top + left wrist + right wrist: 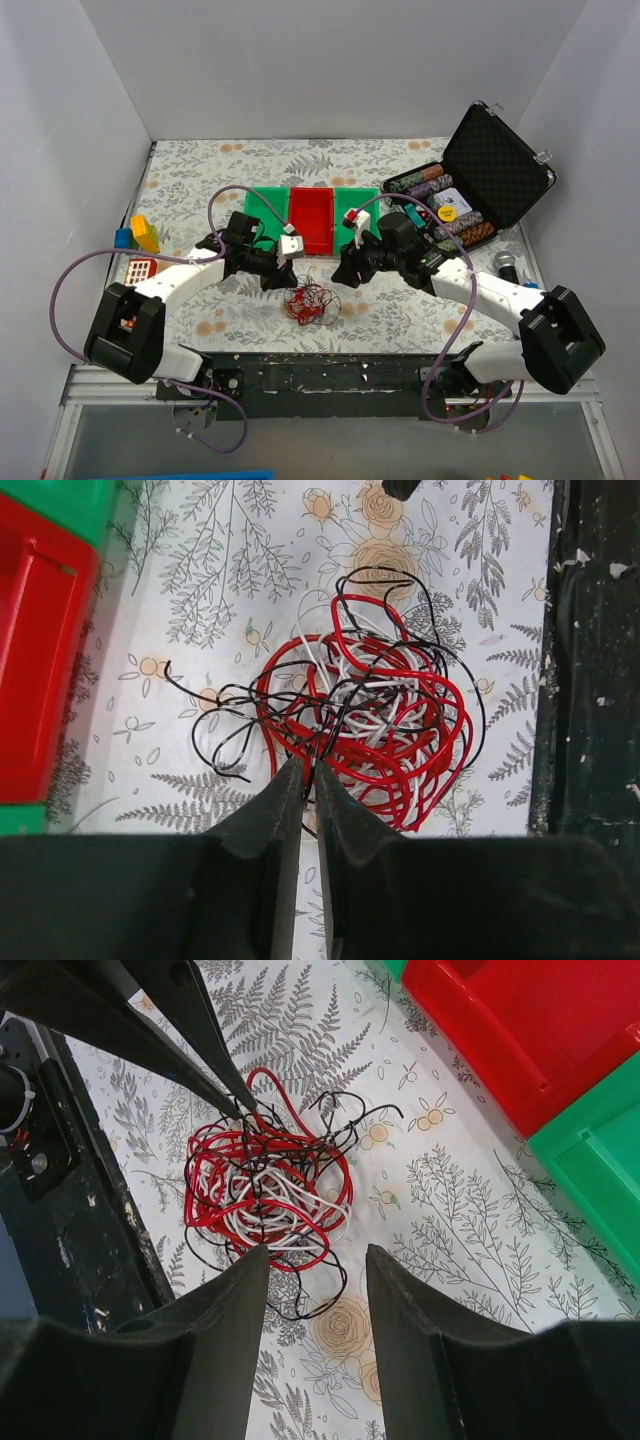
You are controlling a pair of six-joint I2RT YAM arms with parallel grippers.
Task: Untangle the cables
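The cables point(310, 301) are a fist-sized clump of thin red, white and black wires on the floral tablecloth near the front edge. In the left wrist view the cables point(365, 715) lie just beyond my left gripper point(308, 766), whose jaws are closed on a black wire at the clump's near edge. My left gripper point(278, 280) sits at the clump's left. My right gripper point(342, 276) is at its right. In the right wrist view my right gripper point(315, 1255) is open and empty, with the cables point(265, 1185) just ahead of its left finger. The left fingers point(215, 1070) touch the clump's far side there.
Green and red trays point(311, 220) stand behind the clump. An open black case point(497, 170) with poker chips is at the right back. Coloured blocks point(140, 236) lie at the left. The black front rail point(330, 368) runs just in front of the clump.
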